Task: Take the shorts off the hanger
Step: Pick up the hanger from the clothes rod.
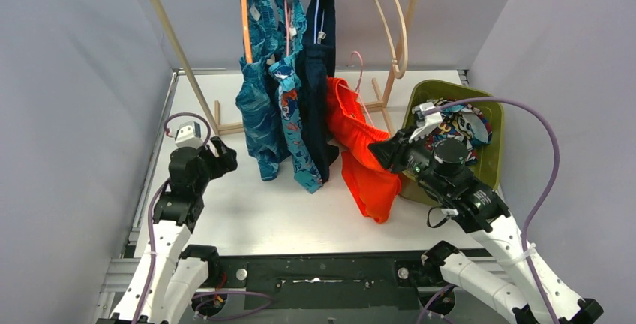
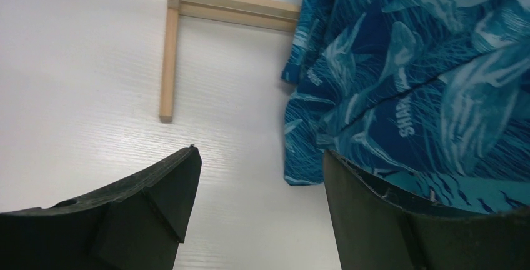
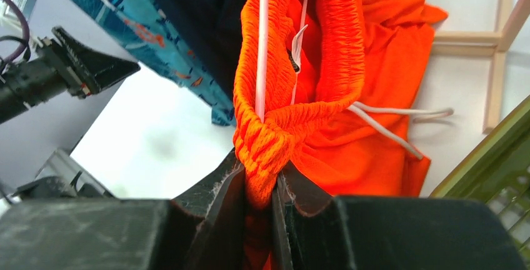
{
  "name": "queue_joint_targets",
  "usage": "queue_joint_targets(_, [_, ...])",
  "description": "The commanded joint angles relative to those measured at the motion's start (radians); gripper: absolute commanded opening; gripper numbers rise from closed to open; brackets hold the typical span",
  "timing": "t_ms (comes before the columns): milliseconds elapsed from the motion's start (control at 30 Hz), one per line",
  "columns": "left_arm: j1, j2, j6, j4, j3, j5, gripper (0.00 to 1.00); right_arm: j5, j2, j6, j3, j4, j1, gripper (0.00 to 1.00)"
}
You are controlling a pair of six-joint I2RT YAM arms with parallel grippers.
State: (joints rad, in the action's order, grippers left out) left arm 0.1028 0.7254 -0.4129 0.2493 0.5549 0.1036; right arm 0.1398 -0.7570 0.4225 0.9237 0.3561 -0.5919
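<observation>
Roughly, one pair is judged done: the patterned shorts [image 1: 459, 125] are seen lying in the green bin [image 1: 496, 155]. The orange shorts [image 3: 375, 157] are only part off. Their ribbed elastic waistband [image 3: 340, 45] is pinched tight by the right end effector [image 3: 259, 176], w/ the thin pink hanger [image 3: 261, 39] threaded thru it & a white drawstring [image 3: 400, 120] dangling.

Three pairs are left hung on the wooden rack [image 1: 180, 46]: teal print [image 1: 259, 114], cartoon print [image 1: 294, 125] & navy [image 1: 319, 76], all soft & crumpled. The left end effector [image 2: 261, 154] is held wide apart over the counter [image 2: 94, 95], nothing in it, just beside the teal print.
</observation>
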Motion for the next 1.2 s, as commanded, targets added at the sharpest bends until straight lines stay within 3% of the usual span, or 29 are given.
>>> queue_joint_targets(0, [-0.002,-0.053,-0.104,0.020,0.015,-0.183,0.71,0.116,0.059,0.041,-0.006,0.022,-0.008,0.00])
queue_joint_targets(233, [0.000,-0.044,-0.169,0.002,0.058,-0.530,0.69,0.336,0.081,0.062,-0.074,0.140,-0.009,0.00])
queue_joint_targets(500, [0.013,-0.037,-0.186,-0.019,0.099,-0.719,0.68,0.652,0.147,0.092,-0.140,0.110,-0.009,0.00])
queue_joint_targets(833, [0.024,-0.038,-0.214,-0.051,0.163,-0.697,0.67,0.784,0.160,-0.077,0.064,0.199,-0.010,0.00])
queue_joint_targets(933, [0.025,-0.060,-0.215,-0.045,0.175,-0.652,0.67,0.801,0.139,-0.067,0.061,0.122,-0.009,0.00])
queue_joint_targets(1100, [0.025,-0.105,-0.237,-0.029,0.178,-0.542,0.66,0.638,-0.004,-0.059,-0.009,0.056,-0.006,0.00])
queue_joint_targets(1167, [0.026,-0.127,-0.239,-0.018,0.171,-0.510,0.65,0.649,-0.103,-0.053,-0.023,0.031,0.003,0.00])
